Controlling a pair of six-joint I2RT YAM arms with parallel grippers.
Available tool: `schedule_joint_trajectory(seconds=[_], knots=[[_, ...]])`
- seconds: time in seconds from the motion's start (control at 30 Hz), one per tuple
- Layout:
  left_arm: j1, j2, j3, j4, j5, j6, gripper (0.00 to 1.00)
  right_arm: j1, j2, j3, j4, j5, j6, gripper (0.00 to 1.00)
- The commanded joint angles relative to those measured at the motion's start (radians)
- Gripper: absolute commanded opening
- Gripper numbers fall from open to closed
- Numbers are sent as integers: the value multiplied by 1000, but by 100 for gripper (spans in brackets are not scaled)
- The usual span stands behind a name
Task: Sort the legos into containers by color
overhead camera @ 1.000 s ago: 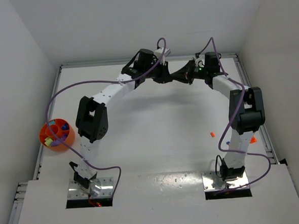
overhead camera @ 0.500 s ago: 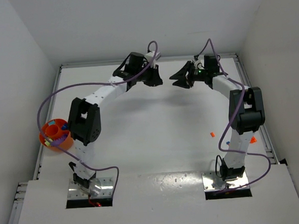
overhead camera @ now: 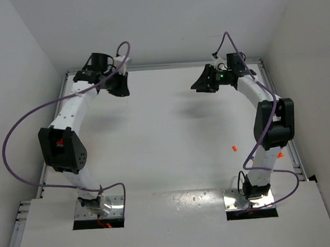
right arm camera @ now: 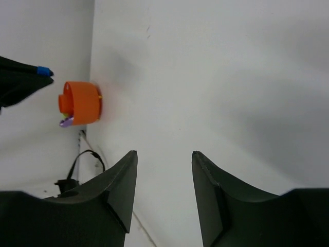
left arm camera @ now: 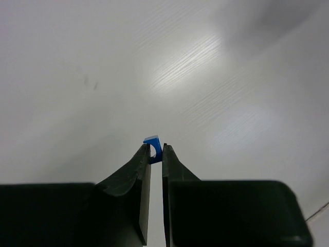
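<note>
Left wrist view first: my left end effector (left arm camera: pixel 153 155) is pinched on a blue lego (left arm camera: pixel 152 146), its two fingers (left arm camera: pixel 139 177) nearly meeting with only a thin slit between them. The brick sits right at the very tips and pokes out past them, pointing away from the wrist camera along the line of the fingers. Its top edge is slightly tilted, and I can see a small curved hollow on the side facing me. It's too stubby for me to call a long axis. Pale worktop (overhead camera: pixel 165 134) is behind it, and the brick is clear of the surface.

From the overhead view, that arm is stretched to the far left corner and the right arm to the far right, so the two ends are well apart.

Right end effector (right arm camera: pixel 164 167): jaws wide apart, nothing between them. Past it I pick up the orange bowl (right arm camera: pixel 82 102) at the worktop's edge, with a purple lego (right arm camera: pixel 65 122) showing at its rim.

One orange lego (overhead camera: pixel 234 148) lies loose on the worktop near the right arm. Its longer side seems to run near-to-far, though it's very small.
</note>
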Motion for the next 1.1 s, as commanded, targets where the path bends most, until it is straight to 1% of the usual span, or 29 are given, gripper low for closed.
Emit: schedule_joint_trajectory(seconds=[0.0,0.03,0.13,0.2,0.23,0.3,0.33,0.37,0.43,0.53,0.57,0.7,0.8,0.97,1.07], knots=[[105,-97,39,-246,-46,153,0,-7,-51,54,-107,41,-210,47],[148,-109,39,-273,-57,199,0,-7,-51,54,-119,41,-241,47],[226,-128,62,-393,-84,276,0,-7,-51,45,-130,50,-280,47],[275,-128,76,-466,-84,308,0,-7,-51,45,-139,60,-290,47],[331,-142,76,-485,-95,320,0,-7,-51,34,-139,60,-290,47],[388,-151,85,-552,-84,402,0,-7,-51,25,-130,60,-290,47],[418,-151,85,-568,-84,431,0,-7,-51,25,-121,60,-290,47],[470,-151,85,-580,-72,472,0,-7,-51,14,-121,60,-290,47],[519,-160,73,-580,-84,488,0,-7,-51,14,-111,60,-290,47],[550,-151,55,-580,-126,500,0,-7,-51,14,-124,70,-304,47],[562,-151,35,-580,-136,524,0,-7,-51,14,-134,70,-315,47],[574,-163,-49,-580,-196,587,0,-7,-42,23,-153,70,-335,47],[574,-172,-94,-580,-225,601,0,-7,-33,23,-153,80,-335,47],[594,-139,-106,-580,-267,614,0,-7,-22,32,-153,80,-335,47],[616,-90,-106,-580,-281,623,0,-7,-11,42,-153,80,-335,47]])
